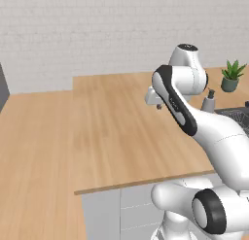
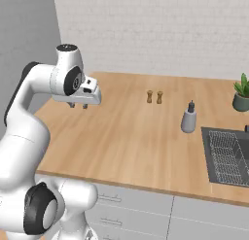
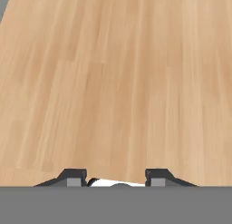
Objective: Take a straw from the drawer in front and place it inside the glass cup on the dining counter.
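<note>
Wood counter point(image 2: 131, 137) bare under fingers point(image 2: 78, 105), spread apart, gripping nothing.

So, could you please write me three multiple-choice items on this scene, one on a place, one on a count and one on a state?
1. Where does the potted plant stand?
A. at the counter's far right
B. on the floor
C. under the gripper

2. How many small brown shakers stand mid-counter?
A. one
B. two
C. four

3. How is the gripper?
A. shut on a bottle
B. open, holding nothing
C. resting flat on the counter

Answers:
1 A: it sits beyond the sink, near the right edge.
2 B: a pair stands side by side.
3 B: in the hand view the fingertips stand apart over bare wood of the counter.
</note>
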